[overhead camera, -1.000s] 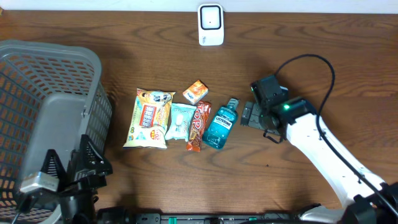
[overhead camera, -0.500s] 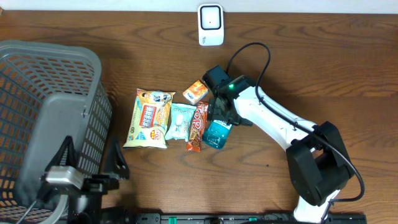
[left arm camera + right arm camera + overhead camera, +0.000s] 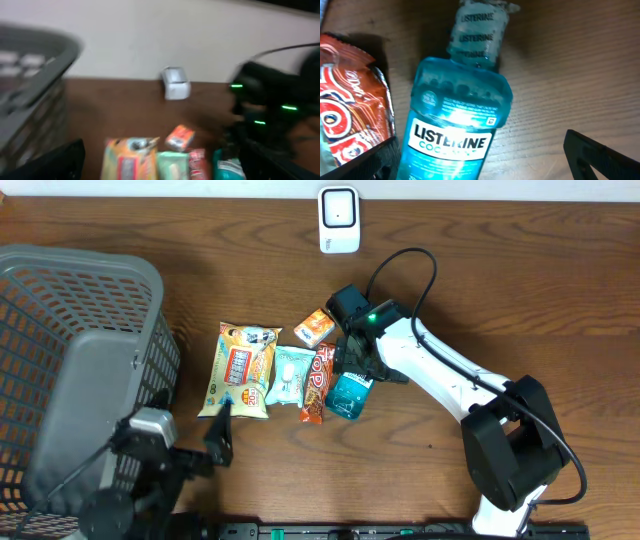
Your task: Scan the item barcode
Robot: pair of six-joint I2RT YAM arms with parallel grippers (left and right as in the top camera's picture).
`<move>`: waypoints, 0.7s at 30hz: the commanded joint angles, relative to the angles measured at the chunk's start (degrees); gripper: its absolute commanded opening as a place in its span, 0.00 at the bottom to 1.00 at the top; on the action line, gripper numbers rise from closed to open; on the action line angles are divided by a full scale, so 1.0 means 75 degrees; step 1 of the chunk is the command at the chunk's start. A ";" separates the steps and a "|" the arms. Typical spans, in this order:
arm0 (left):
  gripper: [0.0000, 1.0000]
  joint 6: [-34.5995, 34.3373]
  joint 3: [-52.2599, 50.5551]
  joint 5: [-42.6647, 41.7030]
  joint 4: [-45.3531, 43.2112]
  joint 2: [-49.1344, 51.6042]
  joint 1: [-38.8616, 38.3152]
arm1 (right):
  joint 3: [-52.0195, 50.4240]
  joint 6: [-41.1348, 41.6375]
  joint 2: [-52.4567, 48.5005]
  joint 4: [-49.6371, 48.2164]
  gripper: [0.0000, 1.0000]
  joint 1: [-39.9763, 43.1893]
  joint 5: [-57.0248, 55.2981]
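Observation:
A teal Listerine mouthwash bottle (image 3: 457,135) lies on its side on the wooden table, its sealed cap (image 3: 479,32) pointing away from the wrist. My right gripper (image 3: 485,162) hovers open over it, one dark finger (image 3: 375,160) left of the bottle and the other (image 3: 600,155) well off to its right. Seen from overhead, the right arm covers the bottle's neck and only the lower body (image 3: 350,393) shows. The white barcode scanner (image 3: 339,220) stands at the table's far edge. My left gripper (image 3: 190,430) is open and empty near the front edge, beside the basket.
A grey mesh basket (image 3: 60,300) fills the left side. Next to the bottle lie a red snack bar (image 3: 318,383), a pale green pack (image 3: 291,375), a yellow chips bag (image 3: 238,370) and a small orange box (image 3: 314,327). The left wrist view is blurred.
The right arm swung left from beside the bottle to over its neck, then held there. The left arm shifted right along the front edge and turned toward the items.

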State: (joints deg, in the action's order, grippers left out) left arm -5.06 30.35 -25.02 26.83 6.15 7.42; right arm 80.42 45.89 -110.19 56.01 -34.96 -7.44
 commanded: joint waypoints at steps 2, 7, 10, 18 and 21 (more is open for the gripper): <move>0.98 -0.0764 -0.0073 0.2801 -0.0099 0.0119 0.0032 | 0.0149 -0.0102 0.0003 0.0119 0.99 -0.0082 -0.0227; 0.98 -0.0764 -0.0073 0.4436 -0.0102 0.0119 0.0032 | 0.0149 -0.0099 0.0003 0.0140 0.99 -0.0082 -0.0224; 0.98 -0.0764 -0.0076 0.4430 -0.0262 0.0119 0.0032 | 0.0149 -0.0102 0.0003 0.0137 0.99 -0.0082 -0.0224; 0.98 -0.0766 -0.0079 0.2285 -0.0527 0.0143 0.0029 | 0.0149 -0.0099 0.0003 0.0189 0.99 -0.0082 -0.0216; 0.98 -0.0761 -0.0169 0.2244 -0.0326 0.0248 0.0032 | 0.0149 -0.0099 0.0003 0.0184 0.99 -0.0082 -0.0219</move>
State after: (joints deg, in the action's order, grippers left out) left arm -10.55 29.80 -3.84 23.68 7.05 7.44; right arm 80.47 45.80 -110.19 57.30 -34.96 -7.75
